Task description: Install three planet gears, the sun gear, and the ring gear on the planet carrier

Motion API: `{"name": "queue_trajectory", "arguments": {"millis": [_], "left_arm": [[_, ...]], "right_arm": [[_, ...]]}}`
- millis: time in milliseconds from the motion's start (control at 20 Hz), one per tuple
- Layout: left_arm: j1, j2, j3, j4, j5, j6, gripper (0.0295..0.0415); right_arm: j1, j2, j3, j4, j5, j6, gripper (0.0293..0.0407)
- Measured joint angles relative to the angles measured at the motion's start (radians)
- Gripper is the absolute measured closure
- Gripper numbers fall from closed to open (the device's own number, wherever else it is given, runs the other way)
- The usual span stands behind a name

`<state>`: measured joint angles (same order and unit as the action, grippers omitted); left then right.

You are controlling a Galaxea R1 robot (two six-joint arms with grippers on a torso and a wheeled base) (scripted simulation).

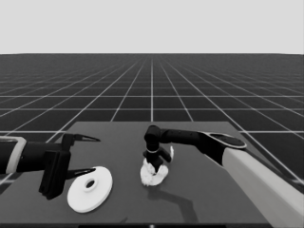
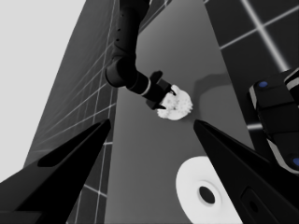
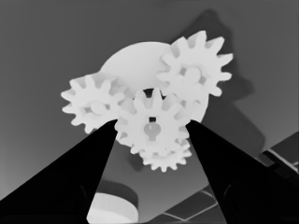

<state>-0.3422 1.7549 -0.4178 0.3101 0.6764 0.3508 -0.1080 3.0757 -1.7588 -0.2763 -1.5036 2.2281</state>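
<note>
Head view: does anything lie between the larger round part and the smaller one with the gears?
Nothing: bare dark table separates the larger round part from the smaller round part; the left wrist view agrees.

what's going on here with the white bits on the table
The right claw is down over the smaller white round part mid-table, its fingers on either side of the middle small white toothed gear. Three more white gears sit around it on that part. The larger white round part with a central hole lies flat nearer the table's left end, not yet placed on top. The left claw waits open above it, holding nothing.
</note>
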Motion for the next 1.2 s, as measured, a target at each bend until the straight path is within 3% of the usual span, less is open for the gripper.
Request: {"name": "queue_trajectory", "arguments": {"millis": [650,750,800,1150,1200], "left_arm": [[0.000,0.000,0.000,0.000,0.000,0.000,0.0326],[0.000,0.000,0.000,0.000,0.000,0.000,0.0326],[0.000,0.000,0.000,0.000,0.000,0.000,0.0326],[0.000,0.000,0.000,0.000,0.000,0.000,0.0326],[0.000,0.000,0.000,0.000,0.000,0.000,0.0326]], "right_arm": [[0.000,0.000,0.000,0.000,0.000,0.136,0.0390],[0.000,0.000,0.000,0.000,0.000,0.146,0.0331],[0.000,0.000,0.000,0.000,0.000,0.148,0.0320],[0.000,0.000,0.000,0.000,0.000,0.151,0.0315],[0.102,-0.028,0.105,0.117,-0.058,-0.206,0.0307]]}}
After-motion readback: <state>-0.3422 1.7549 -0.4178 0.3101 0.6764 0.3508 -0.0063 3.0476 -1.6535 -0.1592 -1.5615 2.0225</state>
